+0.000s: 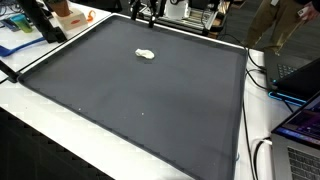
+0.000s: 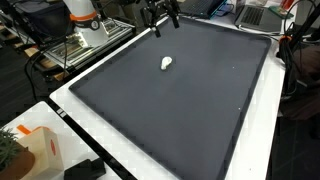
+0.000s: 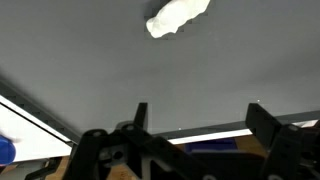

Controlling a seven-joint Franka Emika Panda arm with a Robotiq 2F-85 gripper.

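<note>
In an exterior view the claw hangs wide open over the table, well apart from the white lump. In an exterior view the lump lies alone. In the wrist view it is wise to centre it between both fingers.

Hand is all black, matte, hard-edged metal look. Wrist view: two flat black fingers with squared tips. Just behind them, black linkage bars with round pivot joints, open-frame build, gaps showing between the bars. In both exterior views the hand reads as a small dark cluster of parts, too small to tell screws or markings. Behind the hand, the arm is white with a smooth rounded shell and an orange band up by a joint.
</note>
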